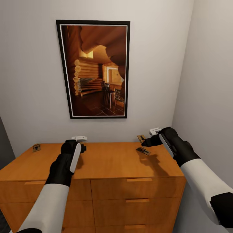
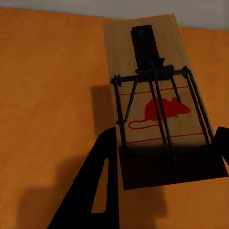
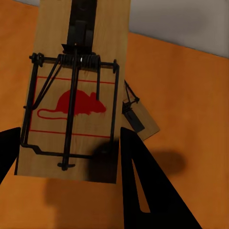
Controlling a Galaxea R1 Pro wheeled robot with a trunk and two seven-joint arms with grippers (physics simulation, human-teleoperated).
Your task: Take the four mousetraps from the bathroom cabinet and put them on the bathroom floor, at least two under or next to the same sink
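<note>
**Two mousetraps gripped, two left on the cabinet top**

A framed picture [image 1: 95,69] of a log interior is hung on the wall directly behind the cabinet [image 1: 110,161]. The robot is faced square to both, with its arms held over the orange-brown surface.

The left gripper [image 2: 167,136] is held above the middle-left of the surface. Its fingers [image 2: 95,191] are clenched across the width of the first mousetrap [image 2: 152,62], at the trap's near end. The trap's long axis runs straight out along the fingers, spring side towards the camera. A shadow on the wood beneath suggests it is lifted clear.

The right gripper [image 1: 145,141] is held above the right rear corner. Its fingers [image 3: 143,191] are closed in the same manner on the second mousetrap [image 3: 86,38], gripped across the short side with the length pointing away from the wrist.

The third mousetrap [image 1: 143,150] lies flat on the surface just below and beside the right gripper, unheld. The fourth mousetrap [image 1: 36,148] lies at the far left rear corner, well apart from both arms.

Assessment: both grippers are loaded, so a carry down to the floor is judged due before any further pick. On return, the third trap is nearer the right arm and the fourth nearer the left. Because each held trap projects well beyond the fingers, its far end is likely to meet the floor first when it is lowered.
</note>
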